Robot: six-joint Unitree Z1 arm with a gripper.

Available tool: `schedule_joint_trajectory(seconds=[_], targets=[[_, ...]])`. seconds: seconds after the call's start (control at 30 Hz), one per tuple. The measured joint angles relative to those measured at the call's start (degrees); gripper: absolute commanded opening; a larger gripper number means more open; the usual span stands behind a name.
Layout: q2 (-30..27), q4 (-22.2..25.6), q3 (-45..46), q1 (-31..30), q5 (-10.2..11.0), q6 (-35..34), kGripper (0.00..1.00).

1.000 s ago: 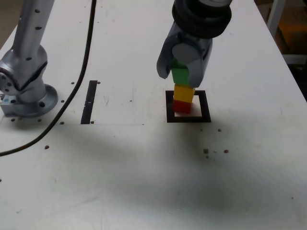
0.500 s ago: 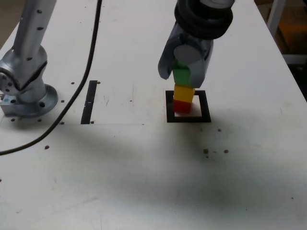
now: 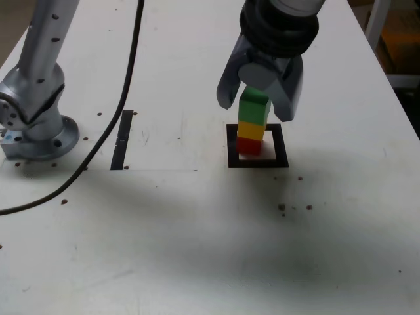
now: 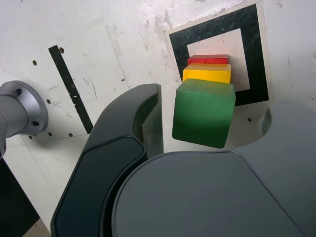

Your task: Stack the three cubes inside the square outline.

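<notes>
Green cube (image 3: 254, 105) sits on yellow cube (image 3: 251, 127), on red cube (image 3: 249, 145); stack stands inside the square outline (image 3: 257, 160), a little right of the exterior view's centre. My gripper (image 3: 258, 108) straddles the green one, jaws spread, clear gap on both sides, holding nothing.

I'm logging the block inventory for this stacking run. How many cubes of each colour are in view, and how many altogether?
Green cube: 1
Yellow cube: 1
Red cube: 1
Total: 3 cubes, all in one stack inside the square outline.
</notes>
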Motion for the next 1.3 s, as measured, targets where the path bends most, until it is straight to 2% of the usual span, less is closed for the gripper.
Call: schedule_joint_trajectory(seconds=[0.3, 0.53, 0.63, 0.83, 1.1, 1.23, 1.3], targets=[[-2.25, -0.65, 0.77, 0.0, -0.29, -1.74, 1.0], [-7.97, 0.19, 2.19, 0.0, -1.14, -1.19, 1.0], [-12.5, 0.38, 4.17, 0.0, -1.21, -0.65, 1.0], [-20.79, 0.39, 11.66, 0.51, -0.33, -0.36, 1.0], [-25.87, -0.03, 24.99, 1.13, -1.17, -0.58, 1.0], [-29.3, -2.05, 32.59, 1.19, -0.88, -1.49, 1.0], [-31.17, -5.28, 36.63, 1.19, -0.63, -2.41, 1.0]])
